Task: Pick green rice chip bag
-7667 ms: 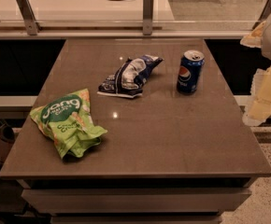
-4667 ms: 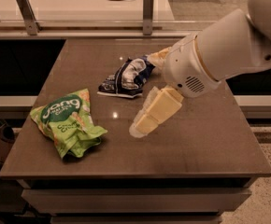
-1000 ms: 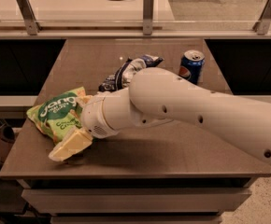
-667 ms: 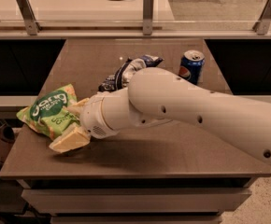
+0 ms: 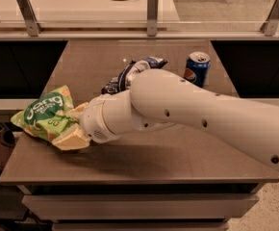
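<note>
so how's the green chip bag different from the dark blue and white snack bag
The light green glossy chip bag looks larger than the dark blue and white snack bag. The green one is pinched in the gripper at the left edge of the brown table. The blue one lies loose mid-table, partly hidden behind the white arm. Both are crumpled snack bags.

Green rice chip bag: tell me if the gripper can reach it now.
Likely yes: the gripper sits at the green rice chip bag, seemingly shut on it near the table edge; nothing blocks it.
</note>
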{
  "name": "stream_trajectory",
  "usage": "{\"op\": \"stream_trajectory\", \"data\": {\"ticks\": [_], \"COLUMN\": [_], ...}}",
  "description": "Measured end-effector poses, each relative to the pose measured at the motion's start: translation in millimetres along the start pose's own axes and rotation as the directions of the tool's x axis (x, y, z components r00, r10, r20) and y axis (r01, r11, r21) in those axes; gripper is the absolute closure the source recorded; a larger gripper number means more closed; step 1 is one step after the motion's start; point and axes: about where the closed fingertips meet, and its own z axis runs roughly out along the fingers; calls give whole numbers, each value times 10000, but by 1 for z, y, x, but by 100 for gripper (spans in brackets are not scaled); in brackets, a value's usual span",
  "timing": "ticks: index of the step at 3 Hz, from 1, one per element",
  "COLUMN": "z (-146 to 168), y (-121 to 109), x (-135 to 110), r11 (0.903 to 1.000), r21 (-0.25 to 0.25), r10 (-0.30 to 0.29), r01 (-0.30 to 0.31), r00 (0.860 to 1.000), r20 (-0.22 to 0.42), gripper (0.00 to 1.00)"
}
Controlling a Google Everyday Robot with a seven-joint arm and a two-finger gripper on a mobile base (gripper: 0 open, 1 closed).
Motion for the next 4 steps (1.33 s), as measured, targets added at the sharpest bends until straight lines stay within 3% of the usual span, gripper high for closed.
{"op": "stream_trajectory", "data": {"ticks": [1,3,4], "z": [0,-4,-18], "y": [1,2,2], "x": [-2,-5,-10], "r11": [10000,10000,9999], "r21": [-2,24,128], "r10": [-48,-52,-72], "r01": [48,51,62], "r00": [10000,9998,9966], "r20": [-6,208,815], "gripper": [100,100,100]}}
